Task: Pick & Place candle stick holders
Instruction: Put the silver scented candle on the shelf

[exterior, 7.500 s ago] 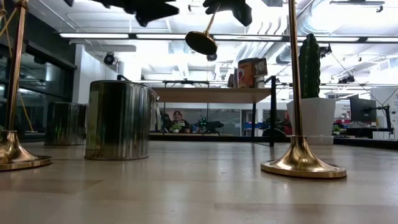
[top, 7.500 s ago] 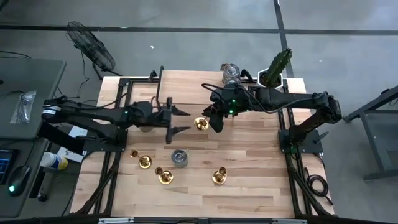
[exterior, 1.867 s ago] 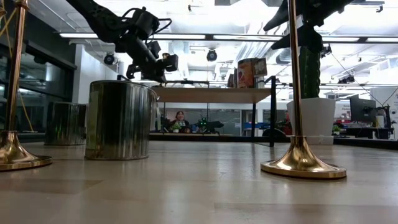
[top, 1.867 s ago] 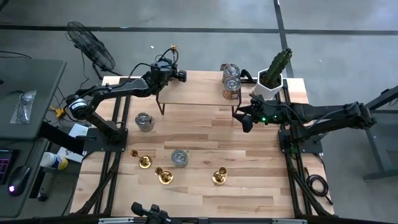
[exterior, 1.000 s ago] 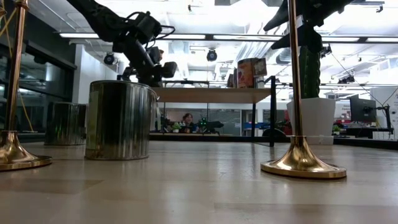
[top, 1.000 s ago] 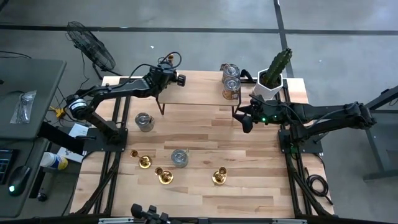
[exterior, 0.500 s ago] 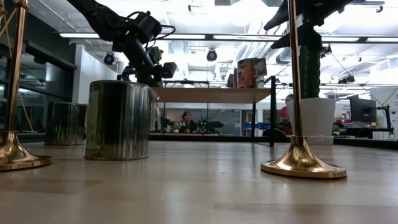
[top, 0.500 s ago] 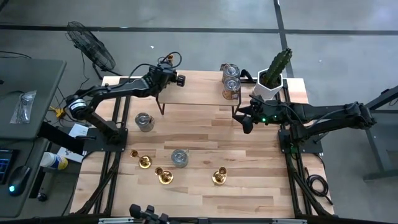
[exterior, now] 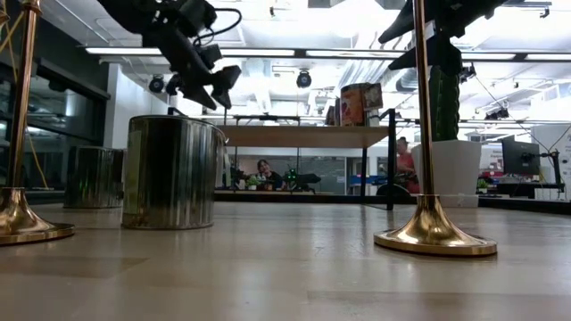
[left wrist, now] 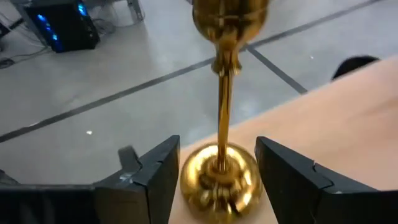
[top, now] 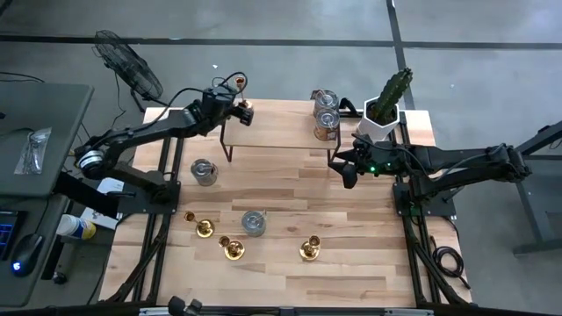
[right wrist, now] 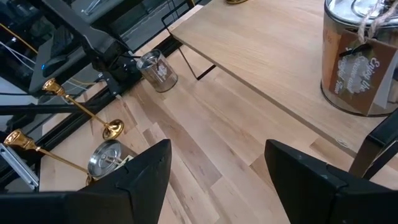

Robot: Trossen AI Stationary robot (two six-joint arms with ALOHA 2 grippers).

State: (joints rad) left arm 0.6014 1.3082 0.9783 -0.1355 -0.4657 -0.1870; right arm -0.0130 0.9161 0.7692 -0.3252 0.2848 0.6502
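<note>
My left pincer (left wrist: 217, 177) stands spread around a gold candle holder (left wrist: 221, 124) on the raised shelf (top: 281, 136), upper left; tin cans (top: 326, 114) and cactus (top: 391, 92) upper right; right pincer (top: 346, 172) spread.

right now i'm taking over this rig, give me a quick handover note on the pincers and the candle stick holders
Left pincer: open, fingers either side of a candle stick holder standing upright at the left end of the raised wooden shelf; not clamped.
Right pincer: open, empty, waiting near the shelf's right leg.
Done: one holder on the shelf.
Left: three candle stick holders on the table near the front, and, around a tin can.
</note>
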